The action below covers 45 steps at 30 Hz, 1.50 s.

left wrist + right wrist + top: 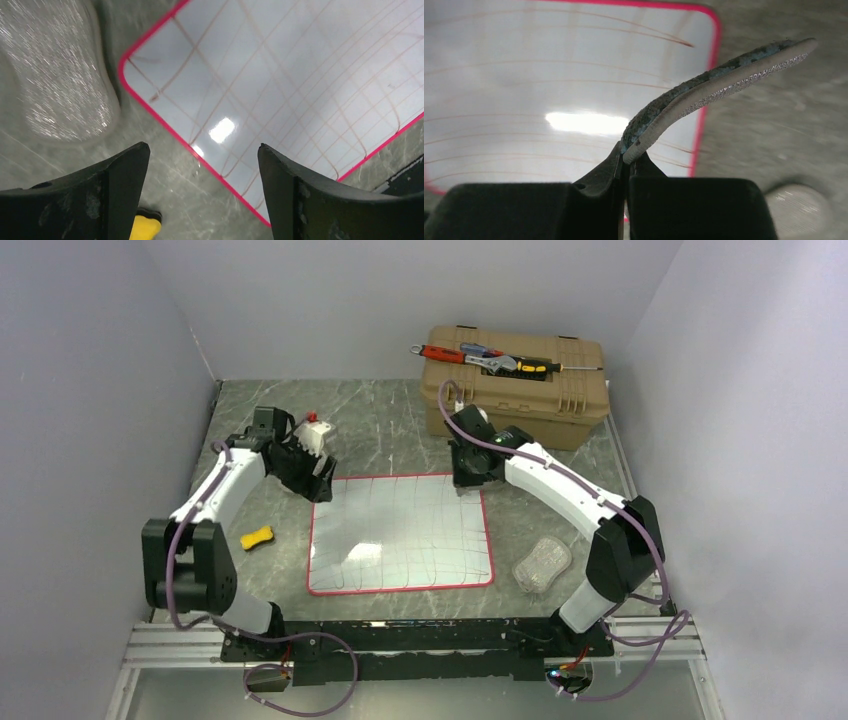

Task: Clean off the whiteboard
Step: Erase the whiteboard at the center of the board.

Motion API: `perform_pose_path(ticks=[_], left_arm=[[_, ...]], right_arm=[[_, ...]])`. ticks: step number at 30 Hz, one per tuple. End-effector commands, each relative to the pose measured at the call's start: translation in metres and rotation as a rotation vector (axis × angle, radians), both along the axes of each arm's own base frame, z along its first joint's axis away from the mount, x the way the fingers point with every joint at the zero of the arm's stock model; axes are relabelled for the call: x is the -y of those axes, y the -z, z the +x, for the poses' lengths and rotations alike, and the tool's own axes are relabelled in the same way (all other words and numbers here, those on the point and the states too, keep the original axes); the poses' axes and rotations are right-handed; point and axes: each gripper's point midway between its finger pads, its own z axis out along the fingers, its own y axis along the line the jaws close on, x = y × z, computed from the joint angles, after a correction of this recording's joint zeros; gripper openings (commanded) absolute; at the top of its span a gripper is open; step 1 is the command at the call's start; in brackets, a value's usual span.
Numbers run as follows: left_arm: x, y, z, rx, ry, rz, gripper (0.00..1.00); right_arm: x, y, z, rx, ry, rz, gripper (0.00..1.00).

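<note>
left gripper [202,147] open, red-lined whiteboard [300,75] beyond its fingers [115,190]; right gripper [626,167] pinches a thin pad [724,75] above it.

One whiteboard [400,530], one tan toolbox [562,392], one yellow sponge [257,537], two glittery pads [541,564], one thin bluish strip [714,82].

I can read no words, labels or numbers; my whiteboard [400,530] carries only thin reddish pen lines.

Top view: high, near edge, looking down at the worktop [390,435]. Wrist views: close, past their fingers [120,175], sharing the whiteboard [400,530].
</note>
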Motion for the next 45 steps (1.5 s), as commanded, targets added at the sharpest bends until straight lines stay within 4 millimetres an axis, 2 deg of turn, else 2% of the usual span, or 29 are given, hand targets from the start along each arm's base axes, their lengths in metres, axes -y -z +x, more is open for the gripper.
perform_pose_path(ticks=[1, 5, 12, 17, 20, 23, 28, 32, 39, 42, 45], left_arm=[[-0.017, 0.034, -0.019, -0.183, -0.093, 0.059, 0.84], [-0.019, 0.058, -0.015, -0.215, -0.097, 0.071, 0.82], [-0.034, 0.102, -0.002, -0.281, -0.133, 0.140, 0.77], [-0.047, 0.117, 0.010, -0.278, -0.170, 0.197, 0.72], [-0.049, 0.122, 0.013, -0.279, -0.183, 0.201, 0.69], [-0.045, 0.126, 0.014, -0.292, -0.180, 0.177, 0.60], [-0.033, 0.131, 0.016, -0.318, -0.164, 0.121, 0.46], [-0.025, 0.134, 0.021, -0.316, -0.140, 0.093, 0.45], [-0.005, 0.136, 0.033, -0.297, -0.074, 0.068, 0.44], [0.008, 0.133, 0.041, -0.291, -0.053, 0.032, 0.44], [0.015, 0.128, 0.052, -0.284, -0.051, 0.000, 0.43]], right_arm=[[0.074, 0.030, -0.011, -0.059, 0.026, -0.301, 0.00], [0.081, 0.050, -0.004, -0.091, 0.084, -0.262, 0.00], [0.051, 0.100, -0.001, -0.153, 0.000, -0.122, 0.00], [0.032, 0.106, 0.011, -0.151, -0.063, 0.028, 0.00], [0.021, 0.110, 0.021, -0.166, -0.091, 0.110, 0.00], [0.011, 0.114, 0.030, -0.172, -0.120, 0.183, 0.00], [0.010, 0.128, 0.039, -0.177, -0.136, 0.179, 0.00], [-0.001, 0.134, 0.040, -0.148, -0.169, 0.235, 0.00], [-0.030, 0.164, 0.033, -0.222, -0.174, 0.341, 0.00], [-0.050, 0.171, 0.032, -0.237, -0.179, 0.399, 0.00], [-0.079, 0.176, 0.033, -0.245, -0.215, 0.403, 0.00]])
